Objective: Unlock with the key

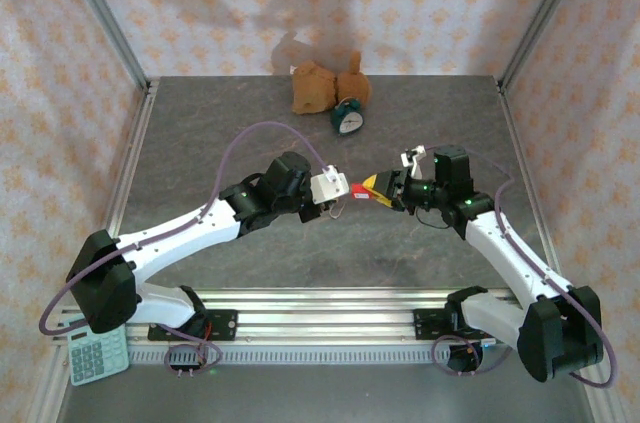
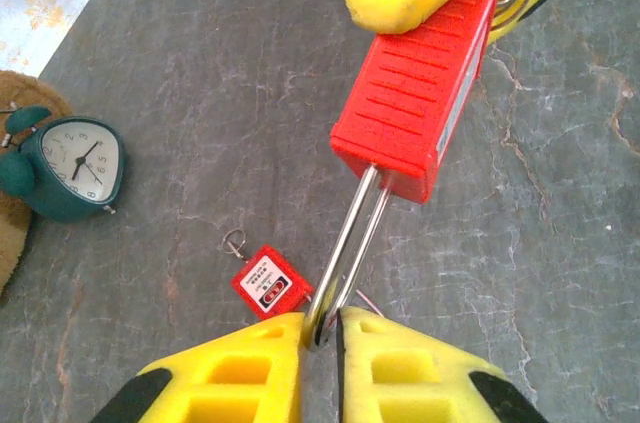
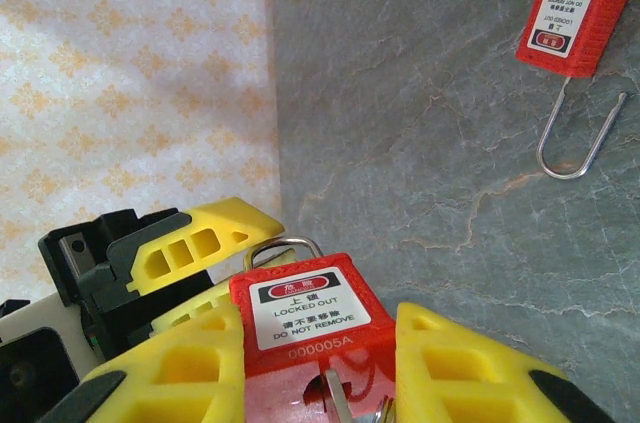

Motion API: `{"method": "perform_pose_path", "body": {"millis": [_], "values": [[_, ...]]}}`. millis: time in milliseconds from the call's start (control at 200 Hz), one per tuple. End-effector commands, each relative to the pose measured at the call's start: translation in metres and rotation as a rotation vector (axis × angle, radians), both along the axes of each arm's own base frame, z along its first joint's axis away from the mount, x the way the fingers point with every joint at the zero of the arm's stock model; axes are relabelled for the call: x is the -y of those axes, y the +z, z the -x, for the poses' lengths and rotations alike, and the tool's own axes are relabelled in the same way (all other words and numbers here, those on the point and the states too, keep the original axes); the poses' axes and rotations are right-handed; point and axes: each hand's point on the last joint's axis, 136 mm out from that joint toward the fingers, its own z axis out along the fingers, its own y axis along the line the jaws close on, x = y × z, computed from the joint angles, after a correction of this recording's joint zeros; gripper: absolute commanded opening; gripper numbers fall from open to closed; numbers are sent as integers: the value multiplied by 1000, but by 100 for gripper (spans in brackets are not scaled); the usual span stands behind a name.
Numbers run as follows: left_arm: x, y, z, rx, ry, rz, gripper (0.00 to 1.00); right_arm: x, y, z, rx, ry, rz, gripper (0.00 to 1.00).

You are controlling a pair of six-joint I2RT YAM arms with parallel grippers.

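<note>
- While both grippers share one red padlock (image 2: 415, 103) in the air over the counter (image 2: 200, 63), the job comes down to a very small piece of metal.
- The left gripper (image 2: 322, 328) has its yellow fingers closing around the loop of the steel shackle (image 2: 352, 233), not yet pinching it tight.
- The right gripper (image 3: 315, 328) squeezes the padlock's plastic body from both sides, label facing its camera.
- And the key (image 3: 336, 399)? A thin metal sliver stands at the padlock's lower end, between the right fingers. It looks seated in the keyway, though the frame edge cuts it off, so that is a guess.
- Handling call: the key should be light, stiff and smooth, easy to lose from wide pads and quick to twist sideways if caught on an edge.
- Best hold looks like flat on the two broad faces of its head, close to the lock, then a turn about its own axis with no sideways bending.
- The ribbed body gives the right gripper good bite; the round polished shackle could spin or slide in the left one, so the twist may need bracing from the body side.
- A second padlock (image 2: 268, 281) lies on the counter just beyond the left fingers, shackle sprung open, with an alarm clock (image 2: 70, 165) well off to the side.
</note>
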Motion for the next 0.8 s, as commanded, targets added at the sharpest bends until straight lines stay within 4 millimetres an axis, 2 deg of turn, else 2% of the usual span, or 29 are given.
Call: {"method": "perform_pose_path", "body": {"millis": [0, 95, 170, 460, 791], "values": [[-1, 10, -6, 35, 13, 19, 12, -1, 7, 0, 46, 7, 3, 26], [-2, 9, -7, 31, 21, 13, 5, 1, 2, -1, 35, -7, 23, 26], [-5, 9, -9, 29, 33, 7, 3, 2, 2, 0, 36, -11, 27, 25], [-17, 9, -12, 22, 63, -11, 3, 10, -1, -3, 25, -39, 52, 25], [-27, 8, -12, 41, 91, -41, 5, 17, 5, -5, 32, -59, 31, 24]]}}
